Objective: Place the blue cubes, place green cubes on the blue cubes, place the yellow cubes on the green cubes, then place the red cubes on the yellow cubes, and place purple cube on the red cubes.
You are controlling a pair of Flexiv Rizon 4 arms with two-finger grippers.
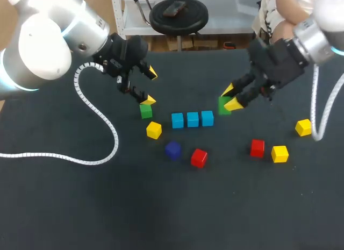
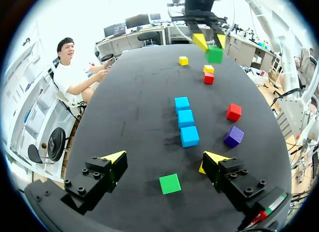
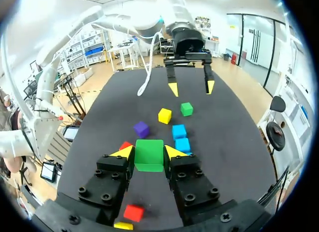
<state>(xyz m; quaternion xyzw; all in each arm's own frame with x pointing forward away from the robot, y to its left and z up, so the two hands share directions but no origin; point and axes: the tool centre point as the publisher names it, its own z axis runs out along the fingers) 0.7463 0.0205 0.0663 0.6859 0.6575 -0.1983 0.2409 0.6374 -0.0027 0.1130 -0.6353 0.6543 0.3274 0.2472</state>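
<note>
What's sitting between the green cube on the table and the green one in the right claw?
The row of three blue cubes lies between them, clearest in the left wrist view.

The left arm reaches in from the left; the left claw points down, its 2 fingers spread wide. The right arm comes from the right; the right claw tilts inward, clamped on a green cube, seemingly held clear of the desk
</note>
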